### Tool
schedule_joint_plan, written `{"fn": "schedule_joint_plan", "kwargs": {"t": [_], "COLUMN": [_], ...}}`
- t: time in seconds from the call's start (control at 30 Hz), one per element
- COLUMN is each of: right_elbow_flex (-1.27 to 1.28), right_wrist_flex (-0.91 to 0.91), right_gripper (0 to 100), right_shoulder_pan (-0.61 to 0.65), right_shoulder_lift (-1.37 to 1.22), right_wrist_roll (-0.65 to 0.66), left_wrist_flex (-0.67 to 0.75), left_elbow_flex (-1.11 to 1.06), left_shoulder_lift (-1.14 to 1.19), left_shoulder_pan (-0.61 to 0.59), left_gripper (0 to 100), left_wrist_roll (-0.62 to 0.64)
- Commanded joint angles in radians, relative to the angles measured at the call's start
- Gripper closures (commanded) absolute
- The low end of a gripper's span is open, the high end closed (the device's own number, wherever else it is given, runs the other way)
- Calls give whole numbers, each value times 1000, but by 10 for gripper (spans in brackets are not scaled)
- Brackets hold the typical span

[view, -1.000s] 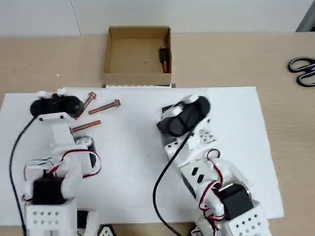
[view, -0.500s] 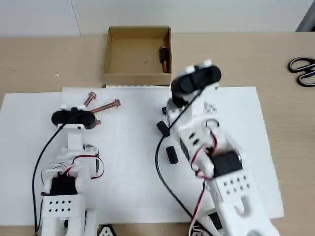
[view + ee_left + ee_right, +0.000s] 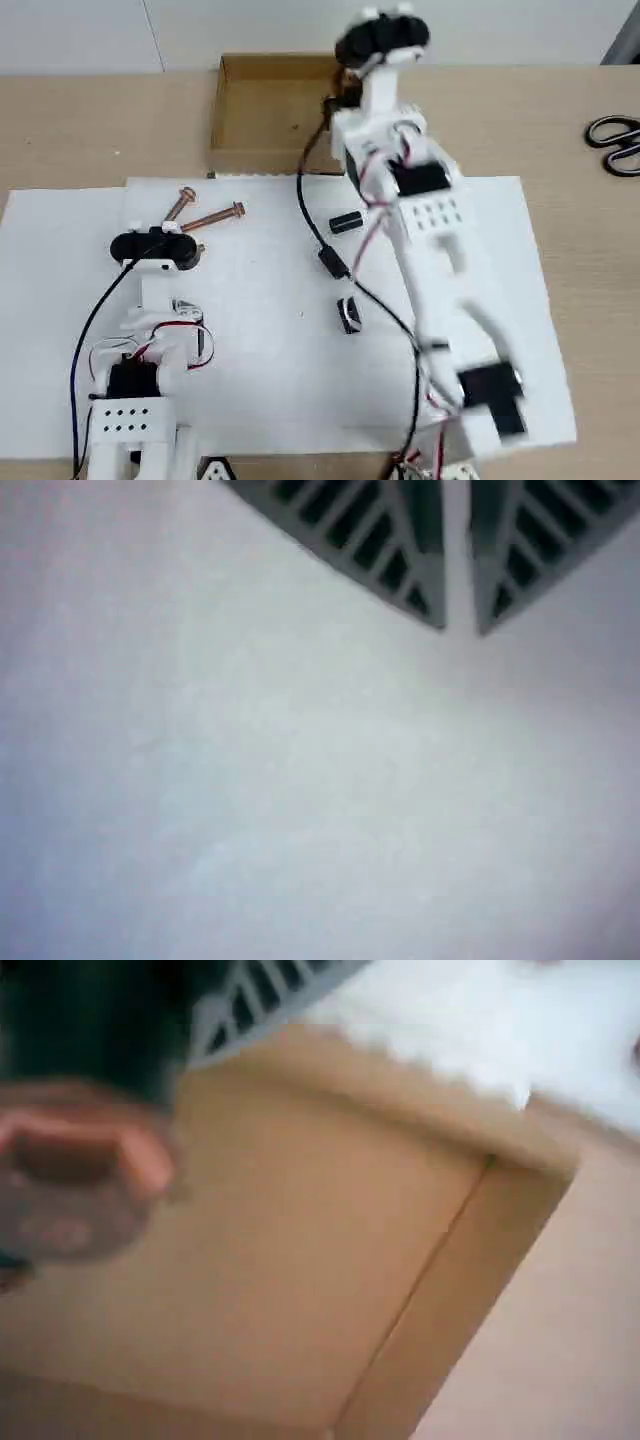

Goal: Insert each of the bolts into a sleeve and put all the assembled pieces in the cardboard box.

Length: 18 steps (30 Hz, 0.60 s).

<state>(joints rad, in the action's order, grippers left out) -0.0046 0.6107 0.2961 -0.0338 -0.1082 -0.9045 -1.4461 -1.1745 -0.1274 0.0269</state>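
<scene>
Up and away swings the right gripper (image 3: 350,90), off the white sheet (image 3: 260,340) to the cardboard box (image 3: 270,120) at twelve o'clock! Its jaws look to be pinching a bolt-and-sleeve piece (image 3: 75,1160) just above the box floor. This reads as the drop-off, so next they must spread inside the walls. Loose bolts (image 3: 213,217) wait at ten o'clock, spare sleeves (image 3: 345,222) near centre. The left gripper (image 3: 458,620) hangs over bare sheet beside the bolts, jaws nearly pressed together.

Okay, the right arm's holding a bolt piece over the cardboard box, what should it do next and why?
Probably open the right gripper and let go: the assembled piece it holds hangs above the floor of the cardboard box, inside the walls, so it should land there.
</scene>
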Motion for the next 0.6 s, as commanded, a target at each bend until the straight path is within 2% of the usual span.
{"fn": "schedule_joint_plan", "kwargs": {"t": [0.0,0.33,0.47,0.57], "right_elbow_flex": [-279,-796,-945,-1016], "right_wrist_flex": [-31,-31,-24,-24], "right_gripper": [995,995,991,916], "right_shoulder_pan": [-7,12,36,41], "right_shoulder_lift": [-176,-680,-822,-894], "right_wrist_roll": [-6,-5,89,135], "left_wrist_flex": [17,17,17,17], "left_elbow_flex": [7,7,7,7], "left_shoulder_lift": [-6,-6,-6,-6], "left_shoulder_pan": [3,3,3,3], "left_gripper": [994,994,994,994], "left_wrist_roll": [-6,-6,-6,-6]}}
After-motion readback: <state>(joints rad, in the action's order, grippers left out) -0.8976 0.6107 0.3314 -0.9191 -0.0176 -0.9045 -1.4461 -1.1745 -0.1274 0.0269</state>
